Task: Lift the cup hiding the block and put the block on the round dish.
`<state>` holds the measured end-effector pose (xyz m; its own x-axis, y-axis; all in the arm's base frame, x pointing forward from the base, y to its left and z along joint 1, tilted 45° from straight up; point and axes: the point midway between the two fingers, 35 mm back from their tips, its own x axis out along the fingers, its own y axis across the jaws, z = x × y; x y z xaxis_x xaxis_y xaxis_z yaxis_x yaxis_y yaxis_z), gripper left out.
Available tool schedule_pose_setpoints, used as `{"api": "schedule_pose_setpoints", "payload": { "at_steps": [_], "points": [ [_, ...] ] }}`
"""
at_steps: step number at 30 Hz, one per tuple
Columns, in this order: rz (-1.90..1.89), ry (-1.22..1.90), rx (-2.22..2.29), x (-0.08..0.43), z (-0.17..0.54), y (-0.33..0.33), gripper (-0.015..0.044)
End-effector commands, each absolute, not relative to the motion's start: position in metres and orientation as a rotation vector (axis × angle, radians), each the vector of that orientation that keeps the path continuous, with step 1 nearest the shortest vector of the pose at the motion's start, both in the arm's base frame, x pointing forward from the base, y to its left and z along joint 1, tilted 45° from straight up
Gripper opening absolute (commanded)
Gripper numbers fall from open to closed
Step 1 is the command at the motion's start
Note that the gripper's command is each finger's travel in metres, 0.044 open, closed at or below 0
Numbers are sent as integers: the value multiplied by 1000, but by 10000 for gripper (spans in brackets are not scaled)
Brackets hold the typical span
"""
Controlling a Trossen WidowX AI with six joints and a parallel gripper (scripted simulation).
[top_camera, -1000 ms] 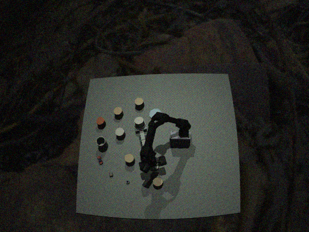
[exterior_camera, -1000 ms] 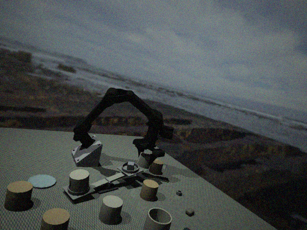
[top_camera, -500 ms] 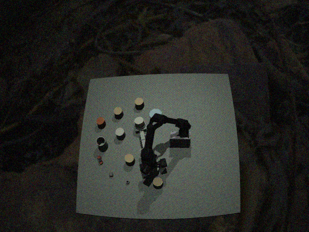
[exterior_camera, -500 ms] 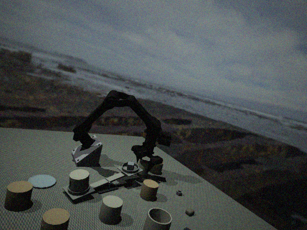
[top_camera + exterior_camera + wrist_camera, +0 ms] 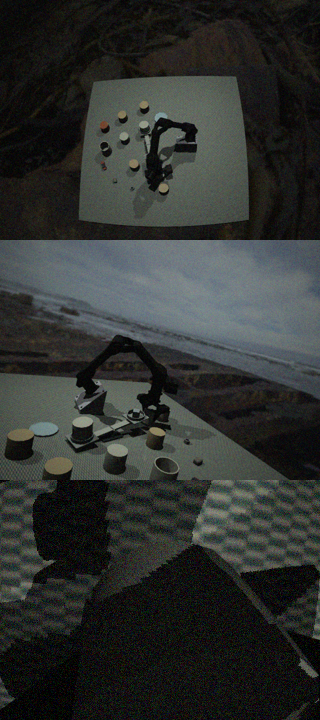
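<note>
My gripper (image 5: 160, 178) (image 5: 154, 408) is shut on a grey cup (image 5: 150, 409) (image 5: 142, 570), low beside the balance's far end. I cannot tell whether the cup touches the table. The small block (image 5: 136, 412) sits uncovered inside the ring on that end of the balance (image 5: 147, 141) (image 5: 104, 431); the arm hides it in the top view. The other cup (image 5: 144, 125) (image 5: 82, 428) stands upright on the opposite end. The round pale-blue dish (image 5: 162, 116) (image 5: 43, 428) lies beyond that end, with no cup or block on it.
A tan-topped cylinder (image 5: 163, 188) stands close to the gripper. Another (image 5: 133, 164) (image 5: 155, 438) stands beside the balance. A white-topped cylinder (image 5: 124, 136) (image 5: 116, 458), a hollow cup (image 5: 166, 469) and a red-topped cylinder (image 5: 104, 125) stand farther off. Small pieces lie near one table edge.
</note>
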<state>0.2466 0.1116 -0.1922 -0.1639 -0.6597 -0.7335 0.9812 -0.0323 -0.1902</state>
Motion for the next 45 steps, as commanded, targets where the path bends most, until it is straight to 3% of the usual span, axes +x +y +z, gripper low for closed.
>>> {"api": "schedule_pose_setpoints", "payload": {
  "at_steps": [1,12,19,26,45],
  "points": [
    [-1574,800,539,247,-192,112,158],
    [-1573,801,538,249,-184,120,440],
    [-1571,802,536,256,-153,147,440],
    [-1497,905,498,279,-127,139,260],
    [-1202,1251,34,305,-33,81,260]
  ]
}}
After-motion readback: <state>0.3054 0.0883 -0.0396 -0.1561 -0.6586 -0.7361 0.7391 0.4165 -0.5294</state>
